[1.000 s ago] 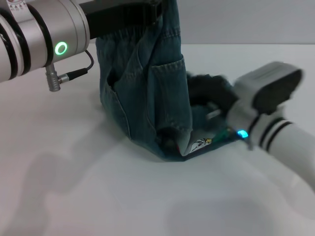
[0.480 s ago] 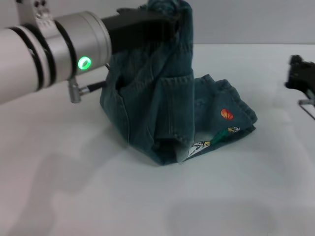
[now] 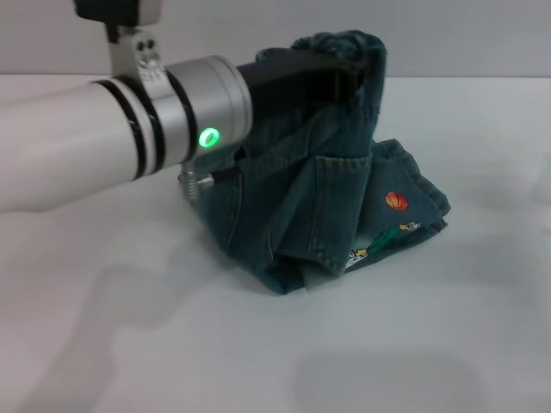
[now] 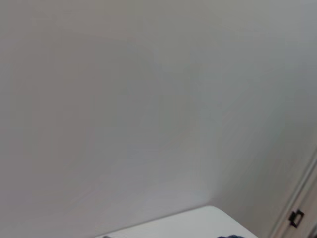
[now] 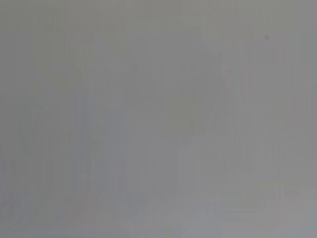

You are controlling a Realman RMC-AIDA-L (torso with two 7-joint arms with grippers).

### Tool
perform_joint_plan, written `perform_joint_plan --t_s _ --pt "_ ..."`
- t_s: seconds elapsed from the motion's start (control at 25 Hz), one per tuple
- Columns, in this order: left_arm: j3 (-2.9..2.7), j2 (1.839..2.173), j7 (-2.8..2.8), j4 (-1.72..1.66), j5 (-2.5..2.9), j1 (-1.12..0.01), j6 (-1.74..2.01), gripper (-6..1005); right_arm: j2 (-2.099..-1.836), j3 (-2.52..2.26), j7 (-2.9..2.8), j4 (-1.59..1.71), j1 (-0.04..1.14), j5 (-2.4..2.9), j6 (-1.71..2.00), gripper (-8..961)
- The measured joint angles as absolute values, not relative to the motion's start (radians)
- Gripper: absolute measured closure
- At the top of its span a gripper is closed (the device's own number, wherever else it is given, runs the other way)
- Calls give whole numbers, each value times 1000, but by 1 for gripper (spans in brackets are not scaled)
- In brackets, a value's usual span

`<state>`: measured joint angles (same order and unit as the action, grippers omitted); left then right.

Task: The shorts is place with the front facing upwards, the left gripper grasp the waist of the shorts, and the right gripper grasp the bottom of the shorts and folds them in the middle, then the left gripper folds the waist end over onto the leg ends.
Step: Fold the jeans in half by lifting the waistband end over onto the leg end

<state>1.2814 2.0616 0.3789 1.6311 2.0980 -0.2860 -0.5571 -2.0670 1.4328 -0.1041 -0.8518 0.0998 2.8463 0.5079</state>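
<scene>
The blue-green denim shorts [image 3: 314,206] are folded lengthwise and hang from their puckered waist [image 3: 340,43], which is lifted well above the white table [image 3: 258,353]. My left gripper [image 3: 360,73], black on a silver arm with a green light, is shut on that waist. The lower half of the shorts lies flat on the table to the right, with the leg ends [image 3: 428,211] at its far right edge and a small orange patch [image 3: 396,200] showing. The right gripper is out of view. Neither wrist view shows more than a sliver of the shorts.
My left arm [image 3: 103,163] crosses the left half of the head view above the table. The left wrist view shows a pale wall and a corner of the table [image 4: 198,220]. The right wrist view shows only a plain grey surface.
The left gripper has carried the raised waist to the right, toward the leg ends. The right gripper let go of the shorts and drew back out of view to the right.
</scene>
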Motion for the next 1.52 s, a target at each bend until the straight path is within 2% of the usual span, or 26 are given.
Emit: perform_joint_plan --t_s 0.44,0.64,0.72,0.96,1.28,1.52 --pt "1182 2064 460 1498 2040 -375 -451 865 -2069 1444 -105 -856 93 2867 508 954" --pt "1179 2065 461 1489 2030 -385 -450 694 -2069 1442 -108 -856 89 2867 508 953" --pt "1176 2065 461 1489 2026 -385 -450 428 -2069 1442 -109 -856 85 2867 508 953" --pt "1151 2065 472 1501 2018 -389 -425 226 -2070 1438 -109 -856 81 2867 508 954" --pt "1123 2063 511 1566 2018 -386 -399 166 -2071 1428 -111 -858 81 2867 508 954" --pt "1111 2066 504 1493 2017 -437 -394 145 -2071 1420 -111 -866 80 2867 508 953"
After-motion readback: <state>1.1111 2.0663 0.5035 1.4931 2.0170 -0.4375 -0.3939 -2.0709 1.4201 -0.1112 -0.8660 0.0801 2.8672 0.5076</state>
